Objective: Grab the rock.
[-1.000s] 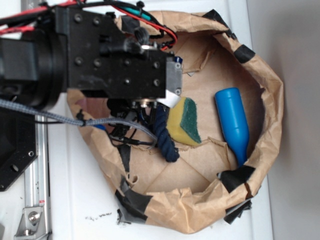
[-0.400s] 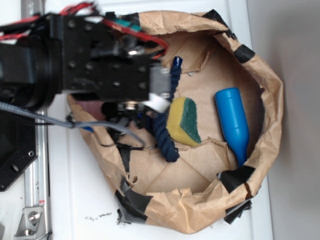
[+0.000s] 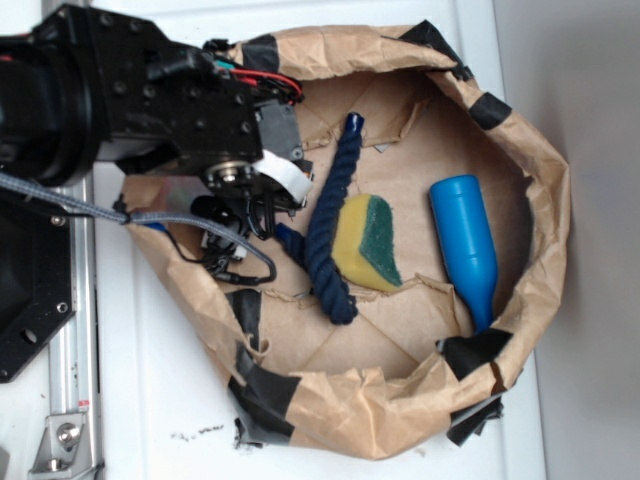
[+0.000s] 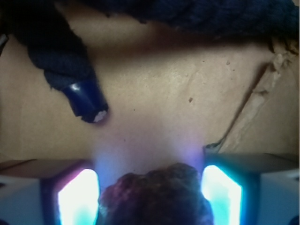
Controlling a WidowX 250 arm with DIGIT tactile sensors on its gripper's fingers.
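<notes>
The rock (image 4: 157, 194) is sitting between the gripper (image 4: 150, 197)'s glowing fingers (image 4: 77, 197), which are bracketing it on both sides though whether they are pressing it I cannot tell, so the grab is looking nearly done, the squeeze and lift remaining.

Your rock (image 4: 157, 194) is a lumpy dark reddish-brown chunk with a rough surface, sitting right between the pincer (image 4: 150, 194) fingers on the brown paper, low in the wrist view. You can't see it from the exterior camera.
</notes>
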